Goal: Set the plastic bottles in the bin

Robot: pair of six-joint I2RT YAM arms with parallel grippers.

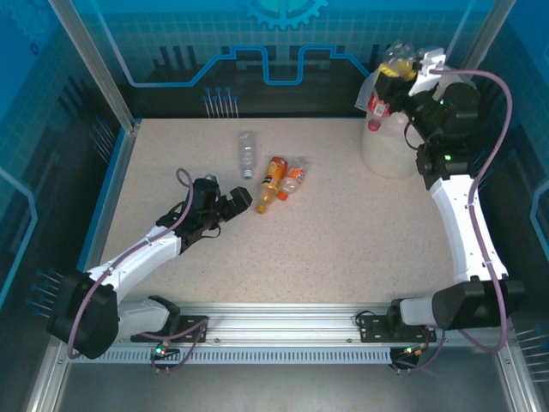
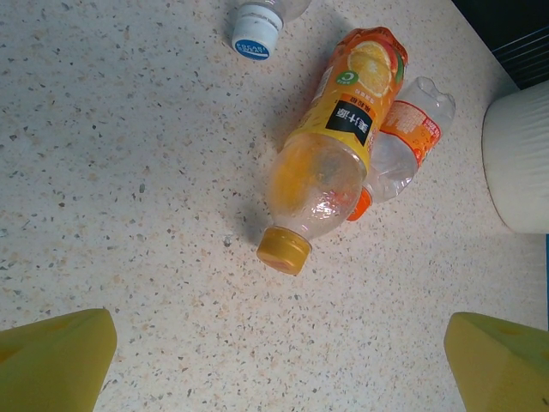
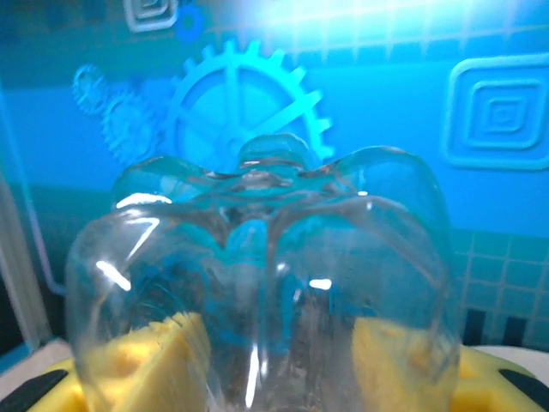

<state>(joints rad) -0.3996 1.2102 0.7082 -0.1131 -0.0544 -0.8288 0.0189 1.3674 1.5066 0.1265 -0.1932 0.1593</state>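
**Left jaws open over desk; three bottles lying loose, one held above bin**

1. Left jaws: yellow pads point(image 2: 53, 365) spread wide, nothing between them, low over the speckled desk point(image 2: 129, 215). They sit at about 9 o'clock from desk centre in the top view.
2. Orange-juice bottle point(image 2: 330, 163): on its side at about 2 o'clock from the left jaws, near, with its orange cap pointing back at them.
3. Orange-label bottle point(image 2: 405, 142): clear, on its side, touching the juice bottle's right flank.
4. Blue-capped bottle point(image 1: 247, 153): clear, on its side at 11 o'clock from the pair, just apart.
5. Bin point(image 1: 388, 153): at 2 o'clock on the desk, well apart from items 2–4. Something red and clear shows at its mouth, the bottle held by the right jaws.
6. Right jaws: clamped on a clear held bottle point(image 3: 257, 283), raised over the bin's far rim.

Status, as judged: partly done. One bottle is poised for release and three are to be collected.

Obstructions: items 2 and 3 touch, so taking one may roll the other. The right arm point(image 1: 455, 215) and its cable crowd the bin's right side.
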